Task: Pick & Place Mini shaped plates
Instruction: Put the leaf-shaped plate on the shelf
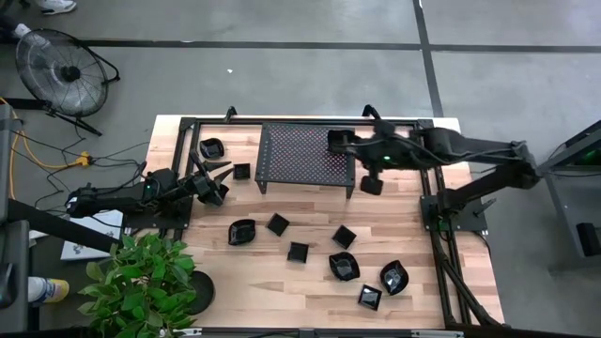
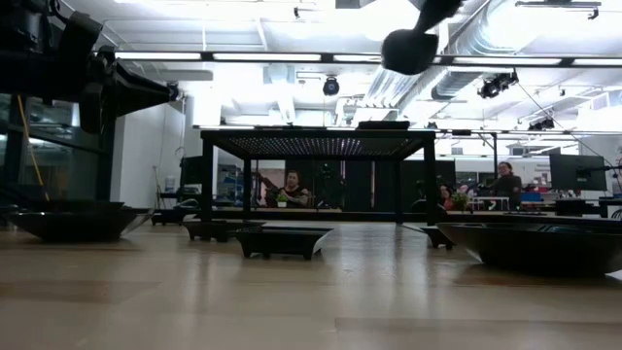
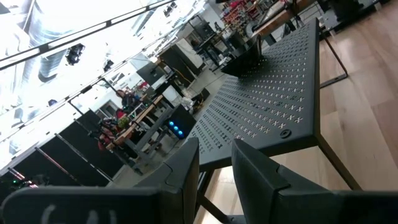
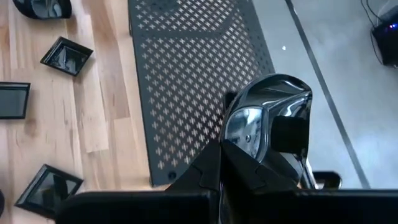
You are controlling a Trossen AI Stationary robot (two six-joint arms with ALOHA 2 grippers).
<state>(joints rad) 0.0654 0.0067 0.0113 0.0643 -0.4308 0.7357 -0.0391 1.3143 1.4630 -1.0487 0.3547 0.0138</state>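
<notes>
From above, the right hand (image 1: 336, 141) hangs over the mesh rack (image 1: 305, 155) at the far side of the bench (image 1: 413, 235). The left hand (image 1: 214, 183) waits just off the rack's left end. I count nine mini shaped plates (image 1: 241, 231) lying on the bench: two on the far left and seven scattered near the front. There are two arms and one rack. At bench height the plates sit edge-on, low and shallow. The left wrist view looks across the rack top, and I cannot tell whether that hand grips anything. The right wrist view shows the right hand clamped shut on the rim of a tenth plate (image 4: 267, 109), a round glossy one, above the rack near its edge. With so slim a pinch on a slick rim, I reckon it could slip, or land tilted and slide off the edge.
</notes>
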